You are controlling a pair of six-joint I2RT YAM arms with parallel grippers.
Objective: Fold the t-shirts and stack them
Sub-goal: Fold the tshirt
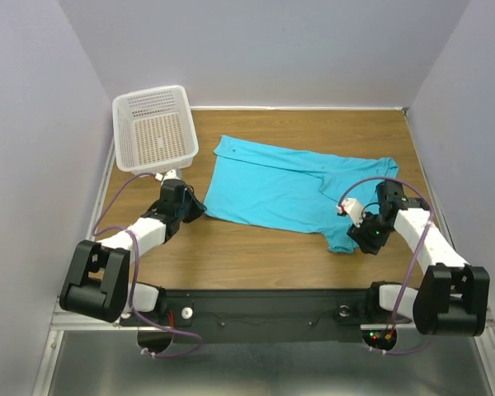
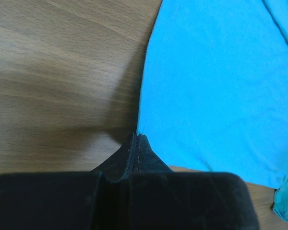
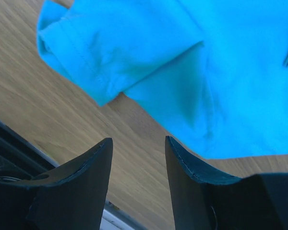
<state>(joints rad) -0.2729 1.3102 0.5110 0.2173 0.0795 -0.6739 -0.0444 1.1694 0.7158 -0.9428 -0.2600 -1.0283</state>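
Note:
The turquoise t-shirt (image 1: 280, 186) lies spread flat on the wooden table, collar towards the right. My left gripper (image 1: 196, 209) is shut with its tips at the shirt's near-left hem corner; in the left wrist view the gripper's (image 2: 136, 137) closed tips meet that corner of the shirt (image 2: 216, 81), which seems pinched between them. My right gripper (image 1: 365, 238) is open and empty just above the table, beside the near-right sleeve. In the right wrist view the gripper (image 3: 137, 143) has bare wood between its fingers, and the sleeve (image 3: 110, 48) lies just ahead.
A white perforated plastic basket (image 1: 155, 128) stands at the table's back left corner. Grey walls close in the table on three sides. The black base rail (image 1: 256, 305) runs along the near edge.

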